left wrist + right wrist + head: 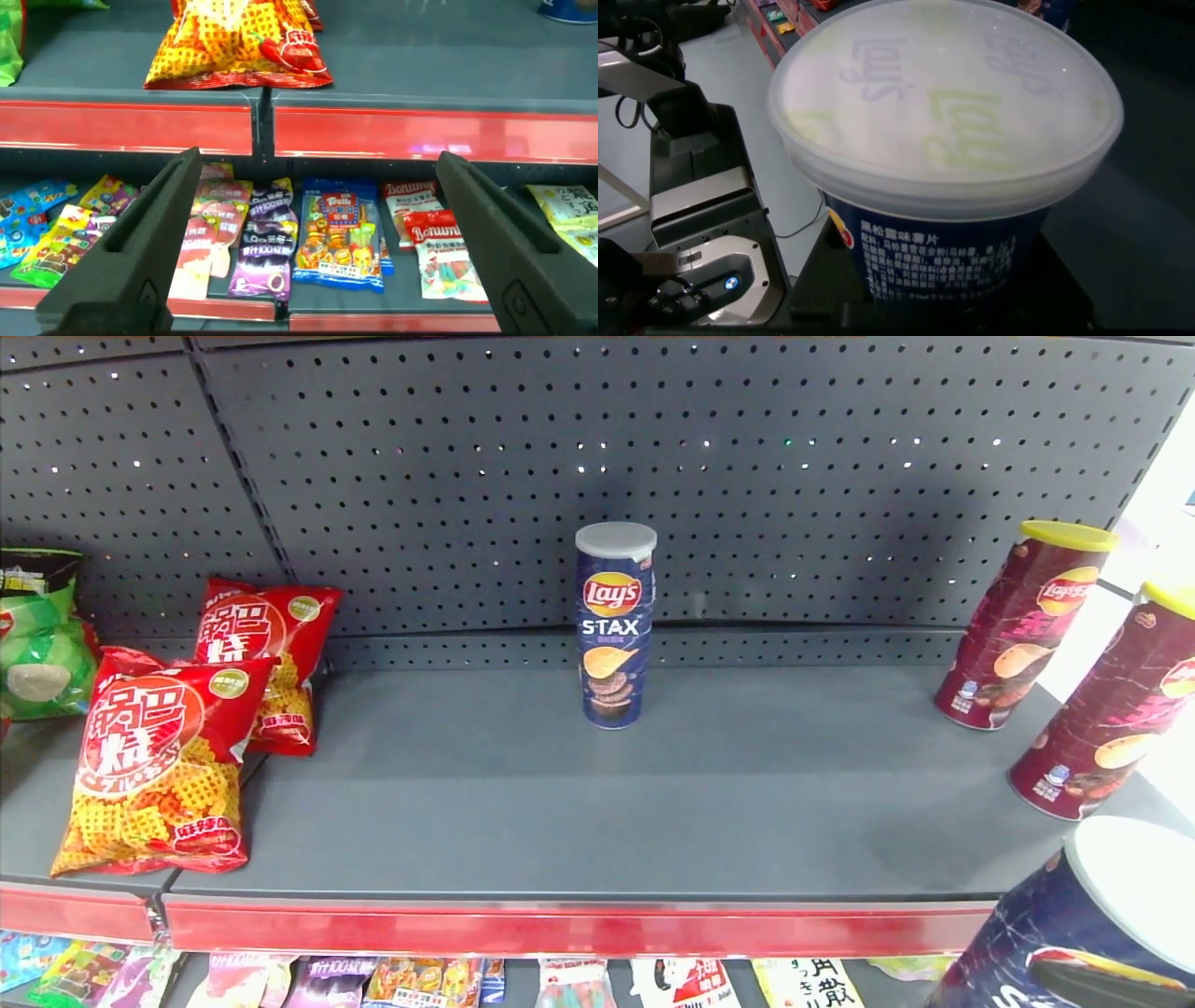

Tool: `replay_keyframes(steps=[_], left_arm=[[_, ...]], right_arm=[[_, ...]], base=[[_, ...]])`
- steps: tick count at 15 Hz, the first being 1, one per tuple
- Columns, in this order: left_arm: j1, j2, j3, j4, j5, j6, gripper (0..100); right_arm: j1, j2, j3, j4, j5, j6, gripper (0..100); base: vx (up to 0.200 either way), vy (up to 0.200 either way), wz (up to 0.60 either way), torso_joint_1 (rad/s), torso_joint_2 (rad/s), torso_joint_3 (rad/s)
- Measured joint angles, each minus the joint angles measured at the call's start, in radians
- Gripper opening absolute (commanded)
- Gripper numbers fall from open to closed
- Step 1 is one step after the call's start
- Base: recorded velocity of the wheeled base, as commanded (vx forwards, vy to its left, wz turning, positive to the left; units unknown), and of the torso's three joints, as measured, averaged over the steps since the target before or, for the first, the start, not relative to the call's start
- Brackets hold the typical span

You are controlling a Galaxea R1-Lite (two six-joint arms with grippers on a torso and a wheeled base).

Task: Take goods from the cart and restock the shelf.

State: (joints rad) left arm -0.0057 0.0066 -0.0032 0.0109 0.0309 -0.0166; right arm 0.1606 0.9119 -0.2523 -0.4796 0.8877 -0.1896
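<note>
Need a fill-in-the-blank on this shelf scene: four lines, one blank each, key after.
1. The blue can at the middle of the shelf stands ____.
2. The maroon cans on the right have ____ lids.
3. The left gripper, facing the lower candy rack, is ____.
4. The red bags lie at the shelf's ____ end.
Missing words: upright; yellow; open; left.

My left gripper [308, 252] hangs with its fingers [121, 252] spread wide. My right gripper [938, 303] is clamped around a blue chip can [943, 140].
</note>
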Motion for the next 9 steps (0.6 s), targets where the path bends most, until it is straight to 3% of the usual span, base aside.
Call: replay_keyframes(steps=[9], left_arm=[[0.000,0.000,0.000,0.000,0.001,0.000,100]], right_arm=[[0.000,-0.006,0.005,0.000,-0.001,0.000,0]], base=[[0.000,0.000,0.00,0.000,0.00,0.000]])
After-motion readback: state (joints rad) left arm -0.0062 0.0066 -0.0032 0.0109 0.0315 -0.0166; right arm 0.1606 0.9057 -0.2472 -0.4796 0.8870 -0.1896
